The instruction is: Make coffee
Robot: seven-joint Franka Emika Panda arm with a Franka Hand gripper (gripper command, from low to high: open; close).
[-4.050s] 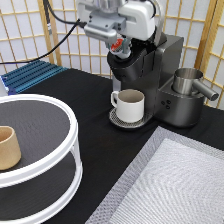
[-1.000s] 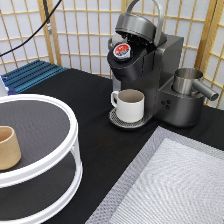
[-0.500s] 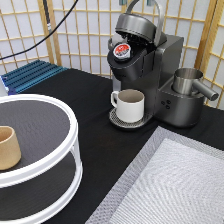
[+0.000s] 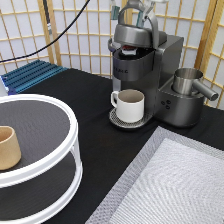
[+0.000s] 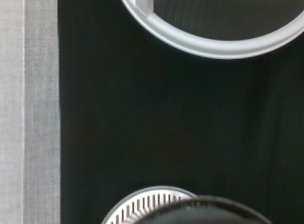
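Observation:
The grey coffee machine (image 4: 165,75) stands at the exterior view's top, right of centre. Its lid (image 4: 132,34) is tilted down over the pod chamber. Only a sliver of the coffee pod's red top (image 4: 129,49) shows under the lid. A white mug (image 4: 130,105) with a handle stands on the round drip tray (image 4: 116,120) below the spout. Only a small part of my gripper (image 4: 143,6) shows at the top edge, right at the lid's handle loop. In the wrist view the drip tray (image 5: 145,207) and the machine's dark top (image 5: 209,212) show from above.
A white two-tier round rack (image 4: 45,165) fills the exterior view's left, with a tan handleless cup (image 4: 7,147) on its upper shelf; its rim shows in the wrist view (image 5: 216,47). A grey mat (image 4: 170,185) lies bottom right. A metal jug (image 4: 187,82) sits on the machine's right side.
The lid has swung down from wide open and now covers most of the red pod top. My gripper, out of view half a second ago, now shows at the lid handle.

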